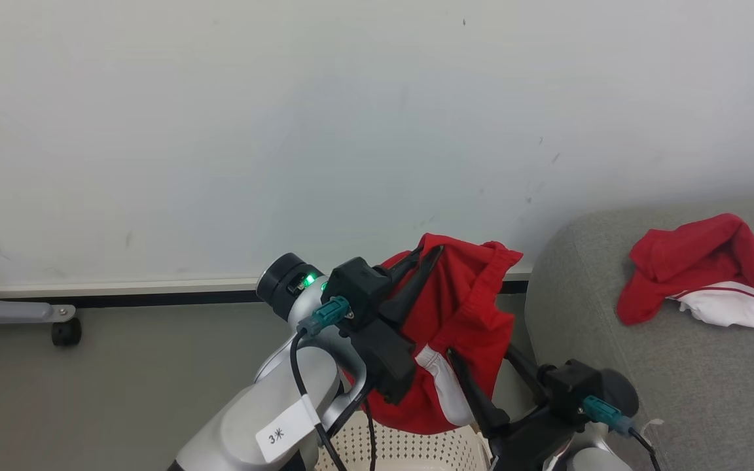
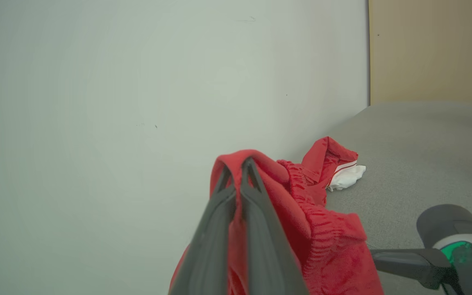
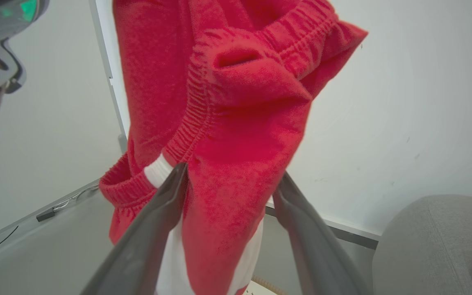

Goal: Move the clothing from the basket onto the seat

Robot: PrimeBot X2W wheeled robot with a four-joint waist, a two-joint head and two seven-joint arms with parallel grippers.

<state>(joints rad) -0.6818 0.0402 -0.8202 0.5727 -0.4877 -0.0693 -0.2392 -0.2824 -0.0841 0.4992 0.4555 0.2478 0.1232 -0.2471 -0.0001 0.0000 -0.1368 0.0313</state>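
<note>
Carrying one red garment [image 1: 462, 307] up from the basket [image 1: 410, 448], I record the left pincer [image 1: 428, 252] clenched on a fold near the elastic waistband. The cloth hangs below it, with the lower end close to the basket's rim. The right pincer [image 3: 232, 172] stands released, one finger on either side of the hanging cloth, gripping nothing. A second garment [image 1: 698, 275] lies crumpled on the seat [image 1: 612, 392], to my right.

Recommendation: close the right pincer on the cloth, open the left, raise until the hem clears the rim, swing right over the seat's rounded edge, and let go well inboard.

Risk: trailing cloth may snag on the left fingers.
</note>
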